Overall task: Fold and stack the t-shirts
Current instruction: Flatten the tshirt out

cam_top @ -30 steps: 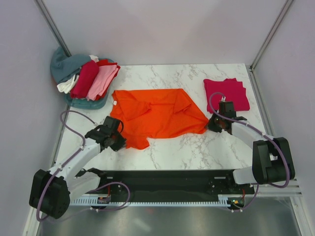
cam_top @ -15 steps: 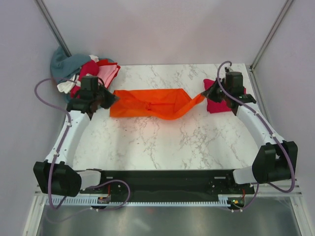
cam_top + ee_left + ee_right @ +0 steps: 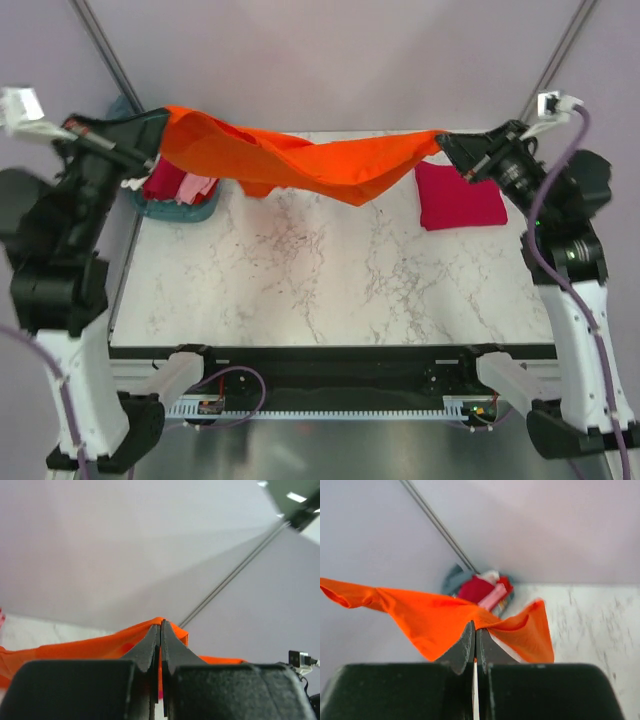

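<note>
The bright orange t-shirt [image 3: 300,160] hangs stretched, sagging, above the tabletop [image 3: 320,280]; a folded crimson-pink t-shirt [image 3: 458,195] lies flat at the tabletop's far-right corner.

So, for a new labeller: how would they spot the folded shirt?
Look at the white marble table, far right side. The crimson-pink t-shirt lies flat there, alone and folded square; the orange t-shirt hangs stretched in the air, the other shirts are heaped far left.

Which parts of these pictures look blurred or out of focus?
Top view: evenly lit and sharp across the table. Left wrist view: the left gripper is dark, with little detail. Right wrist view: the shirt pile behind the orange t-shirt is out of focus.
</note>
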Robot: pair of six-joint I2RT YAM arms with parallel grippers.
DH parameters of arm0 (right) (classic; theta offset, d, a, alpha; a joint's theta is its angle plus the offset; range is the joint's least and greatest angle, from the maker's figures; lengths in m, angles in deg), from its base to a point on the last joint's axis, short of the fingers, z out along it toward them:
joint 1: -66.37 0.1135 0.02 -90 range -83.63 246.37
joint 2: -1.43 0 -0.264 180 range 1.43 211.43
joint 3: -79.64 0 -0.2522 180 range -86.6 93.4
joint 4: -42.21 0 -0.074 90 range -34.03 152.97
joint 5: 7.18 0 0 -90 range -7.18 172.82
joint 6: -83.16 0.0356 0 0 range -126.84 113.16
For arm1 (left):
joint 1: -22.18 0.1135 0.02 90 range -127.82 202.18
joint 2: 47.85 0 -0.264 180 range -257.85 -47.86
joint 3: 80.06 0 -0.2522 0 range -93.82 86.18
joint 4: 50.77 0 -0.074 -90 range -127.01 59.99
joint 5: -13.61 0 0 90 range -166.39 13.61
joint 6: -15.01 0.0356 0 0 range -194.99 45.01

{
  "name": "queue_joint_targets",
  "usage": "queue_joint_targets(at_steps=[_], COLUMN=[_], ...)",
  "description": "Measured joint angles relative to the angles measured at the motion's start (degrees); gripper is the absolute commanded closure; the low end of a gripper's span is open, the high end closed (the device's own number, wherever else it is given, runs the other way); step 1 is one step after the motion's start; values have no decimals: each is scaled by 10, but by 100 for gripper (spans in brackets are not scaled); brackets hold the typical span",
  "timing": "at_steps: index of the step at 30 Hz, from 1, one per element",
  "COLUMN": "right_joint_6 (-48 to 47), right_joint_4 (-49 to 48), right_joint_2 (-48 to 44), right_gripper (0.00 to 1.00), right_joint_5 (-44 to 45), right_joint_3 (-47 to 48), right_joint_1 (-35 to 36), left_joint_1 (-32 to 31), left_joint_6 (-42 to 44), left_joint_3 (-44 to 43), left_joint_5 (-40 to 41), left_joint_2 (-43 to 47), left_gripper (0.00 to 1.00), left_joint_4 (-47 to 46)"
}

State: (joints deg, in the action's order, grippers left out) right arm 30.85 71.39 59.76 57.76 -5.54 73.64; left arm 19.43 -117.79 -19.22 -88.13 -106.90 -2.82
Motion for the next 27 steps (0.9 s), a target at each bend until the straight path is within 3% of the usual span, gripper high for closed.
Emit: queue_joint_targets(at_steps=[6, 10, 12, 16, 22, 25, 27], right_joint_6=[1, 1, 5, 23, 51, 52, 51], right_joint_4=[-48, -87, -100, -91, -51, -24, 0], right_joint_2=[-151, -178, -177, -156, -36, 51, 118], right_gripper=[100, 100, 100, 100, 100, 100, 100], right_joint_5=[35, 55, 63, 86, 137, 152, 151], right_joint_3=[38, 80, 71, 1, -137, -145, -112], right_joint_1=[0, 0, 0, 0, 0, 0, -1], left_joint_1=[0, 0, 0, 0, 0, 0, 0], left_joint_6=[21, 22, 21, 17, 5, -2, -4], left_joint_3=[-145, -169, -132, 35, 264, 282, 233], left_joint_5=[50, 57, 53, 42, 42, 40, 35], left_joint_2=[98, 121, 121, 100, -33, -118, -171], left_gripper=[98, 98, 98, 98, 98, 98, 98], left_joint_4=[-22, -66, -80, -92, -98, -85, -75])
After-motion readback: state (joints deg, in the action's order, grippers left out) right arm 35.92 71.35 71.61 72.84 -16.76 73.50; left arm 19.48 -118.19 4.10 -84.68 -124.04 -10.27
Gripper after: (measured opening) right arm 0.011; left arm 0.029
